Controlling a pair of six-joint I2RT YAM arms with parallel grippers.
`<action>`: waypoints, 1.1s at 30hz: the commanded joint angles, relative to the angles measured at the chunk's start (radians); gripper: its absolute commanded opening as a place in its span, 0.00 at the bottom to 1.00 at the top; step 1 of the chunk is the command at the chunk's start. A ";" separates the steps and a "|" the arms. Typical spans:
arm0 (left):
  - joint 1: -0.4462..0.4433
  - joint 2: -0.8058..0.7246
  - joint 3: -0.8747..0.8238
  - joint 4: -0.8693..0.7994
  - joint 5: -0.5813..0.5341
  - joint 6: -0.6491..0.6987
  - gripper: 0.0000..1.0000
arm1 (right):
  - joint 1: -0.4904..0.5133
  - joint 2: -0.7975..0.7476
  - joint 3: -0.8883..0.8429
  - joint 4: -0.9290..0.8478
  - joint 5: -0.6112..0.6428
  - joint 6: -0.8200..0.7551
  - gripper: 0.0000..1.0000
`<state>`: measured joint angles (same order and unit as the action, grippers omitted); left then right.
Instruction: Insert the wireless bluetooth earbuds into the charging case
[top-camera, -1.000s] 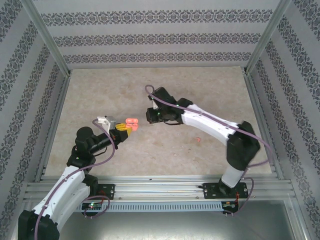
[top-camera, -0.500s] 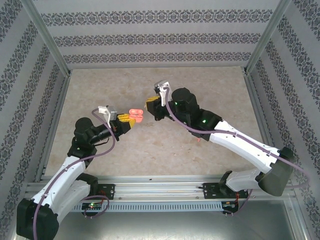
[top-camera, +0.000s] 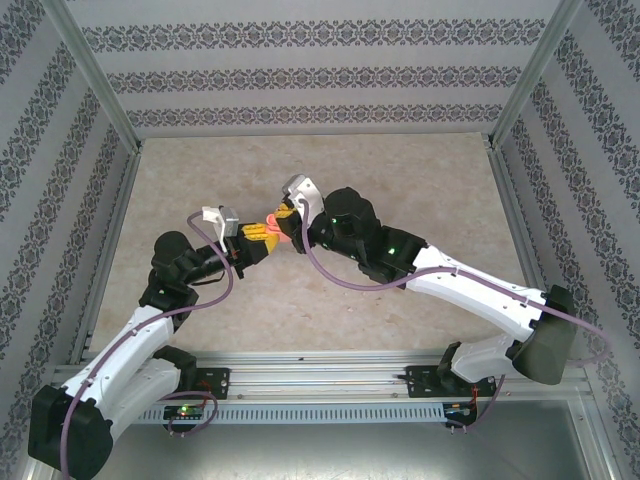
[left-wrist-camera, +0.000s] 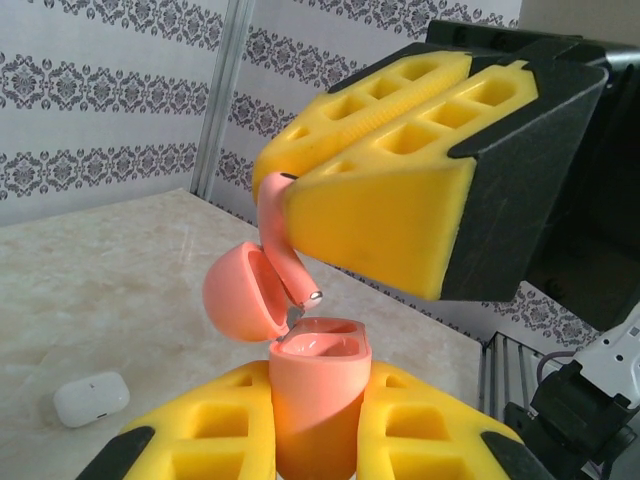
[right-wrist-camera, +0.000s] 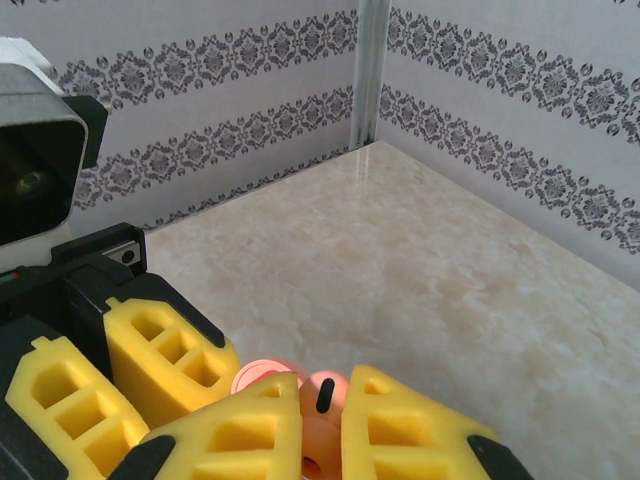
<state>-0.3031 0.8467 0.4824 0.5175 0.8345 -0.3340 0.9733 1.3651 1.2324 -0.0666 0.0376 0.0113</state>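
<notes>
My left gripper (left-wrist-camera: 315, 440) is shut on the coral charging case (left-wrist-camera: 318, 395), holding it upright with its lid (left-wrist-camera: 238, 297) swung open to the left. Just above, my right gripper (right-wrist-camera: 322, 402) is shut on a coral earbud (right-wrist-camera: 325, 392). In the left wrist view the earbud's stem (left-wrist-camera: 288, 255) points down from the right gripper's yellow fingers (left-wrist-camera: 385, 190), its metal tip just above the case's left socket. From above, the two grippers meet over the table's middle, left gripper (top-camera: 262, 238) and right gripper (top-camera: 287, 221), with the coral case (top-camera: 273, 222) between them.
A white case (left-wrist-camera: 90, 398) lies shut on the marble table (top-camera: 400, 180) to the left of and below the held case. Patterned walls and metal posts (right-wrist-camera: 365, 70) fence the table on three sides.
The right arm has swung left and stretched out, bringing the earbud over the case. The left gripper with the case has shifted slightly up and toward it.
</notes>
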 joint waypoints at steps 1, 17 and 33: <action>-0.018 -0.006 0.040 0.066 -0.002 -0.015 0.00 | 0.015 0.005 0.013 0.022 0.030 -0.056 0.10; -0.030 0.008 0.040 0.079 -0.053 -0.025 0.00 | 0.053 0.022 -0.014 0.037 0.042 -0.070 0.10; -0.030 0.022 0.043 0.100 -0.076 -0.030 0.00 | 0.062 0.006 -0.061 0.031 -0.106 0.009 0.20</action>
<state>-0.3210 0.8688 0.4854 0.5293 0.7826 -0.3489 1.0161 1.3811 1.2007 -0.0219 0.0586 -0.0216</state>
